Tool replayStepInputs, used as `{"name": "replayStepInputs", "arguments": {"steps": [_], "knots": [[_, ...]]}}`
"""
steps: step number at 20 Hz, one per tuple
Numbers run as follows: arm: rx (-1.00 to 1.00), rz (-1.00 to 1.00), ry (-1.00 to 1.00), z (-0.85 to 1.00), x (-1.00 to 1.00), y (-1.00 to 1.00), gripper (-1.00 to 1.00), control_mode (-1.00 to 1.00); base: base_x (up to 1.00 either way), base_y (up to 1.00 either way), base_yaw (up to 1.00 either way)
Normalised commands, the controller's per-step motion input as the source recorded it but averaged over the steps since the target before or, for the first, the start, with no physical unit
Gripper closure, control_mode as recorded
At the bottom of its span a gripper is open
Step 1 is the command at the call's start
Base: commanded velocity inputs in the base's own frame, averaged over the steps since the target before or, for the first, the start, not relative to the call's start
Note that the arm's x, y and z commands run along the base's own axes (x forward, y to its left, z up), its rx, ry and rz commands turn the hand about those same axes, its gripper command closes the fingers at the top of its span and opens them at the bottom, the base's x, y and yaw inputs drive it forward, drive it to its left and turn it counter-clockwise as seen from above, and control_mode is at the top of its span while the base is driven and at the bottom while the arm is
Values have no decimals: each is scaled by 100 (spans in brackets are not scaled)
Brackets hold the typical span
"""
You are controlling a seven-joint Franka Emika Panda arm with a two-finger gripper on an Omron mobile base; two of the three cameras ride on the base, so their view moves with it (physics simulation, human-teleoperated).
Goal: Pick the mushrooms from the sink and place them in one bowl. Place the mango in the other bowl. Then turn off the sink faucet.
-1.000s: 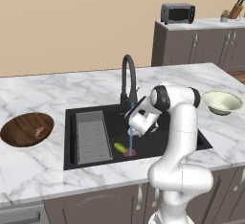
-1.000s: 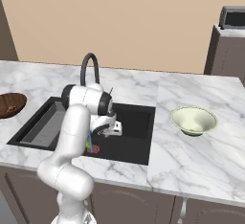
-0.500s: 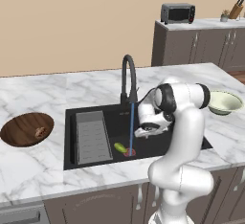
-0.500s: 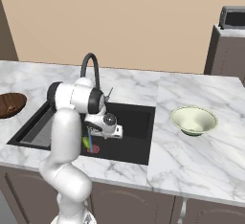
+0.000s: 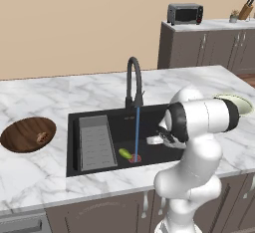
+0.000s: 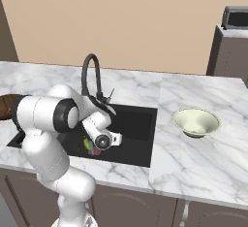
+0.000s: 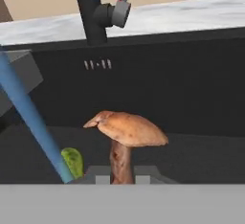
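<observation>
Swung rightward since a second ago, gripper [image 7: 122, 177] hangs over the sink [image 5: 149, 115] | jaws clamped on a reddish-brown mushroom [image 7: 125, 131] | mango [image 5: 125, 153] beside the drain, faucet [image 5: 133, 80] running

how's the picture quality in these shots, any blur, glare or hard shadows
Left base view: sharp, flat even light, soft shadow inside the sink. Right base view: equally crisp, a faint sheen on the pale bowl. Hand view: close and coarse, the mushroom slightly soft-edged, no glare.
</observation>
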Motion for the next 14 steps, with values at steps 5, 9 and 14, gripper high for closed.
{"name": "replayStepInputs", "arguments": {"steps": [5, 9, 14], "knots": [[10, 0, -22, 100, -21, -28, 100, -100, 0, 0, 0], [9, 0, -15, 100, -6, -20, 100, -100, 0, 0, 0], [7, 0, -7, 100, -17, -18, 100, -100, 0, 0, 0]]}}
